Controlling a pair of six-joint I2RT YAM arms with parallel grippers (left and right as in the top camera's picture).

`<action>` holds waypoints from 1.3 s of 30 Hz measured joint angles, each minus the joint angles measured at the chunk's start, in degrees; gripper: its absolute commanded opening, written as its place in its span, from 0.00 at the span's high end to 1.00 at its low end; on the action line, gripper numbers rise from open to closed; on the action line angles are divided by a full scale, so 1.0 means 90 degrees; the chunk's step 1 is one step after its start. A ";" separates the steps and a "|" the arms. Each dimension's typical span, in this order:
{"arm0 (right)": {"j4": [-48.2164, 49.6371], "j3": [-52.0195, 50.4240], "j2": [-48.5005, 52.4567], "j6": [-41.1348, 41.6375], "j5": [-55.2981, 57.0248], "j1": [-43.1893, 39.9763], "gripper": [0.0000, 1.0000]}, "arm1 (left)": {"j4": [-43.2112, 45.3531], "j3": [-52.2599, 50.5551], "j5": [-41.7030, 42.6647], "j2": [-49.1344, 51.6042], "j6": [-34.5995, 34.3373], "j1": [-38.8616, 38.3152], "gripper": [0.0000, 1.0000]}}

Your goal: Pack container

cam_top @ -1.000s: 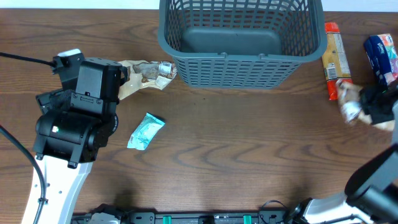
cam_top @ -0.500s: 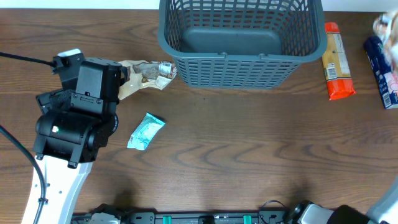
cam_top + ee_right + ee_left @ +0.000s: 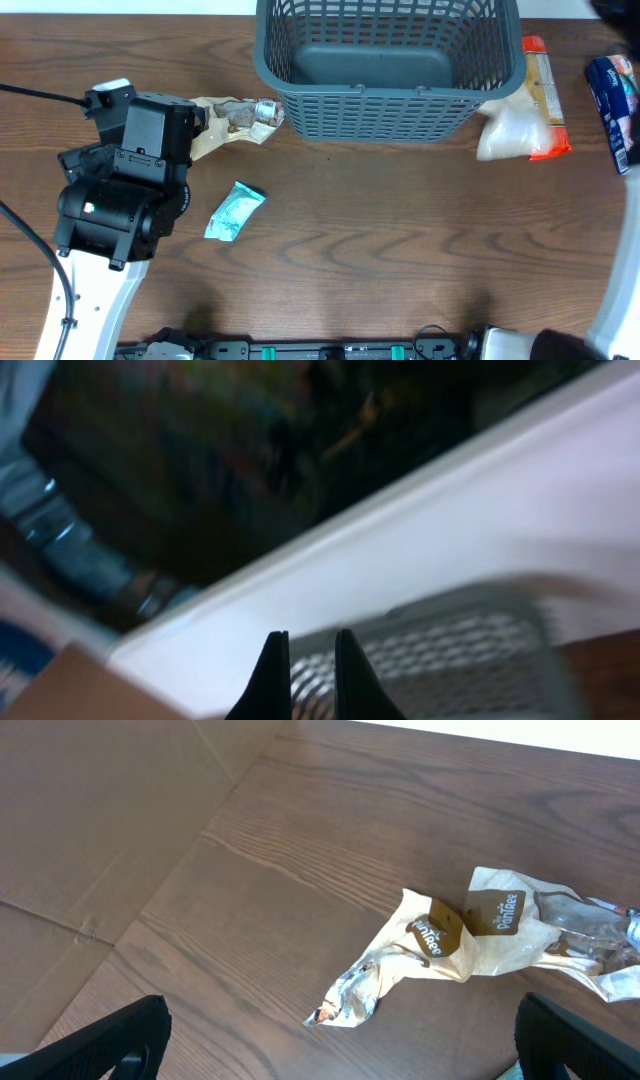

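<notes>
**Basket empty, every pkt outside it**

The basket [image 3: 385, 110] sits far-centre on the desk [image 3: 380, 250]. Its base shows bare, w/ nothing inside.

L tool [image 3: 340, 1045] is spread wide and holds nothing. A crumpled beige wrapper [image 3: 470, 935] lies just ahead of it, its far end just beside the basket's L front corner. R tool [image 3: 305, 660] is pressed together w/ nothing between the fingers. Its wrist view is blurred and looks across the basket's lattice, not down at any pkt.

Risks, as I judge them:
- A white pkt [image 3: 512, 130] shows blurred outside the basket at its R front corner, overlapping an orange pkt [image 3: 540, 95]. A grab there could catch both, or shove them against the lattice wall.
- The wrapper is thin and crumpled, so the L tool may pinch only a loose fold and drop it short of the rim.
- A teal pkt [image 3: 235, 210] lies near the L arm, and a low swing could sweep it away.
- A blue pkt [image 3: 612, 95] sits near the desk's R edge, where a nudge might push it off.
</notes>
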 measured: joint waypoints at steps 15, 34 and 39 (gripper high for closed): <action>-0.1991 -0.0002 0.0503 -0.0738 0.1367 -0.0311 0.20 | 0.0000 0.0000 0.0000 0.0000 0.0000 0.0000 0.01; -0.4082 0.0007 0.2489 -0.4405 0.2363 -0.1506 0.13 | 0.0000 0.0000 0.0000 -0.0002 0.0000 0.0000 0.01; -0.4061 0.0007 0.3320 -0.4945 0.2603 -0.1324 0.14 | 0.0000 0.0000 0.0000 -0.0002 0.0000 0.0000 0.01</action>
